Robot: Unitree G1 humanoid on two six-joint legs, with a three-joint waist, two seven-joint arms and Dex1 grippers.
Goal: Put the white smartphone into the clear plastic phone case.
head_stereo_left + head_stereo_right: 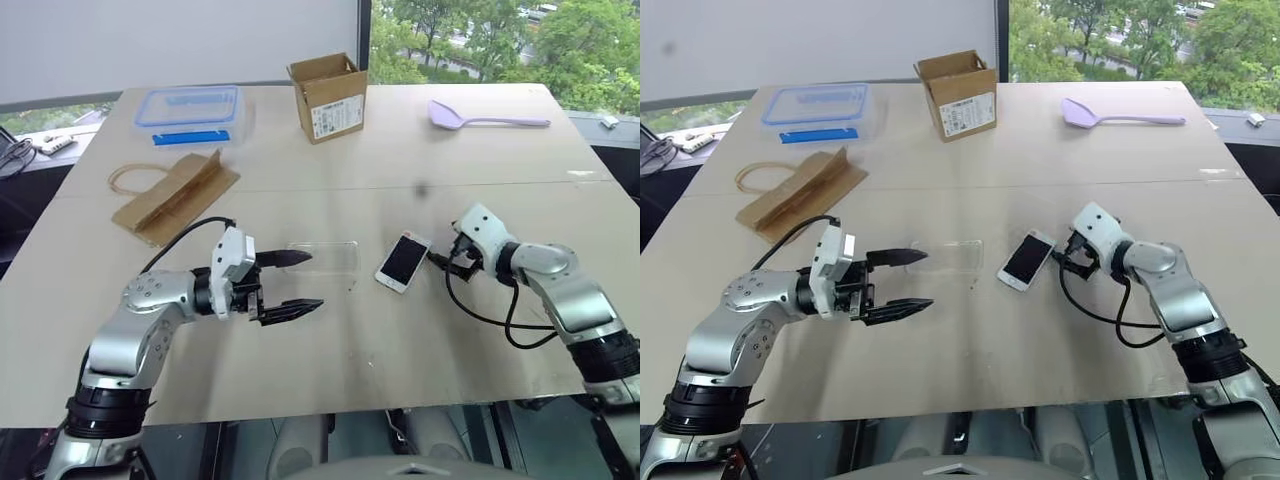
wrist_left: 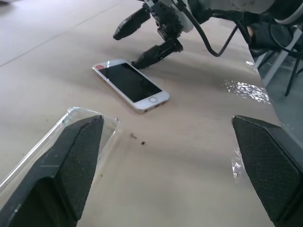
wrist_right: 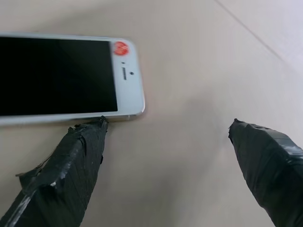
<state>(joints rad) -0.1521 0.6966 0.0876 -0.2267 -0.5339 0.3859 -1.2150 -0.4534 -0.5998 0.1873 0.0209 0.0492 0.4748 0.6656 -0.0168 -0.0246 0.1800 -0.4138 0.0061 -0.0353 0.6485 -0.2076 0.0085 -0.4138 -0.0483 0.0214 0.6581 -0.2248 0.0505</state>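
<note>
A: We see the white smartphone (image 1: 403,262) lying flat on the counter (image 1: 420,150), screen up, and our right end effector (image 1: 447,258) just beside its end with the red mark. Both fingers stand wide apart and hold nothing

B: In the right wrist view one fingertip (image 3: 90,130) sits right against the phone's long edge, near that corner, while the other is well clear, over bare counter. So the phone lies off to one side of the gap, not between the fingers

A: That is our worry. If we close from here, we judge the near finger would push the phone away or spin it instead of pinching it

B: And a thin, flat phone gives little edge to catch; the fingers could slide over the top

A: Our left end effector (image 1: 292,284) is also fully spread and empty. Its upper finger lies over the near end of the clear plastic phone case (image 1: 328,258), which rests on the counter between the two arms

B: The case looks light and slick. A nudge from that finger, or a sliding phone, could shove it out of line, and its edges are hard for us to make out
</note>
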